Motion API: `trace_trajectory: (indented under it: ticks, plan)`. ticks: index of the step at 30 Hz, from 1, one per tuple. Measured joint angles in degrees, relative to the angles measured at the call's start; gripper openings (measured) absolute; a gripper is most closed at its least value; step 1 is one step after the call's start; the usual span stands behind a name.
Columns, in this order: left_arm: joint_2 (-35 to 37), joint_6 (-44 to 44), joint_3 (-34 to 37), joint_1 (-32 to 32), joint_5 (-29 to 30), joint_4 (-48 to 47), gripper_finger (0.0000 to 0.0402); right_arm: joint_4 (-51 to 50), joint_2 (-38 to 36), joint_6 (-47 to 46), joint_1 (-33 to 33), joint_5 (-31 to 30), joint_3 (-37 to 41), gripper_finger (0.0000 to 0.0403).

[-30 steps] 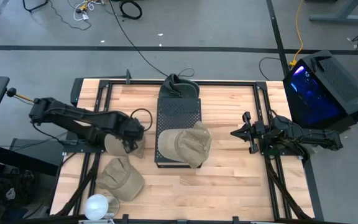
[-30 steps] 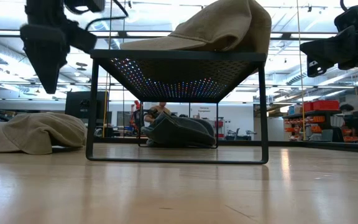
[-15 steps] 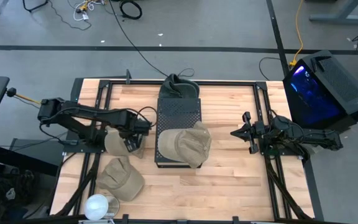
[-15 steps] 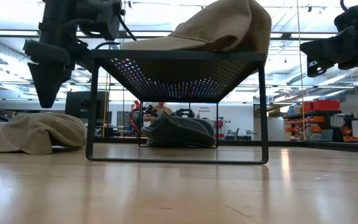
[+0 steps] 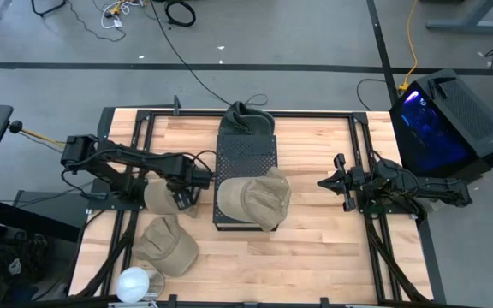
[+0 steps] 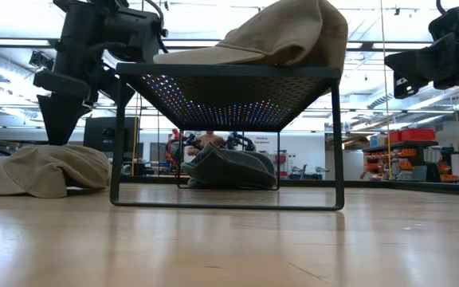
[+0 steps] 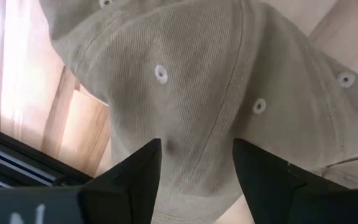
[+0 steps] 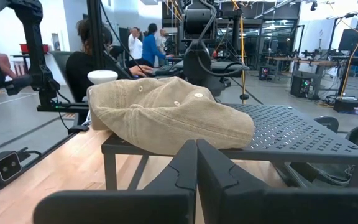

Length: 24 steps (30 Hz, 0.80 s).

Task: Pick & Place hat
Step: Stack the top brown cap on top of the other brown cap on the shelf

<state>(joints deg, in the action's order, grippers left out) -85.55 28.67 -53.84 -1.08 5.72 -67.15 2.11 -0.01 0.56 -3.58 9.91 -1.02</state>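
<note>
High view: one tan corduroy cap (image 5: 253,201) already sits on the black perforated metal rack (image 5: 246,156), toward its near end, so I judge that placement done. Two more tan caps are on the wooden table (image 5: 315,248) left of the rack: one just beside it (image 5: 159,198), one further toward the near-left corner (image 5: 167,245). A dark grey-green cap (image 5: 246,118) lies at the rack's far end, partly under it.

My left gripper (image 5: 184,196) hangs over the cap just beside the rack. In my wrist view my fingers (image 7: 132,180) are spread apart with the cap's crown (image 7: 191,93) between and beyond them; nothing gripped yet. Next, as I judge it: descend, close, lift onto the rack. The corner cap is still to do after that.

My right gripper (image 5: 339,181) waits right of the rack, fingers pressed together, empty.

No readable brand, label or writing on caps or rack.
</note>
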Motion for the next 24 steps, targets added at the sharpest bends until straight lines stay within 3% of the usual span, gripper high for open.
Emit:
trace_trajectory:
  ticks: [24]
  plan:
    - [-0.1,-1.1,0.0,0.0,0.0,0.1,0.0087,0.0,0.0,0.0,0.0,0.0,0.0,0.0007]
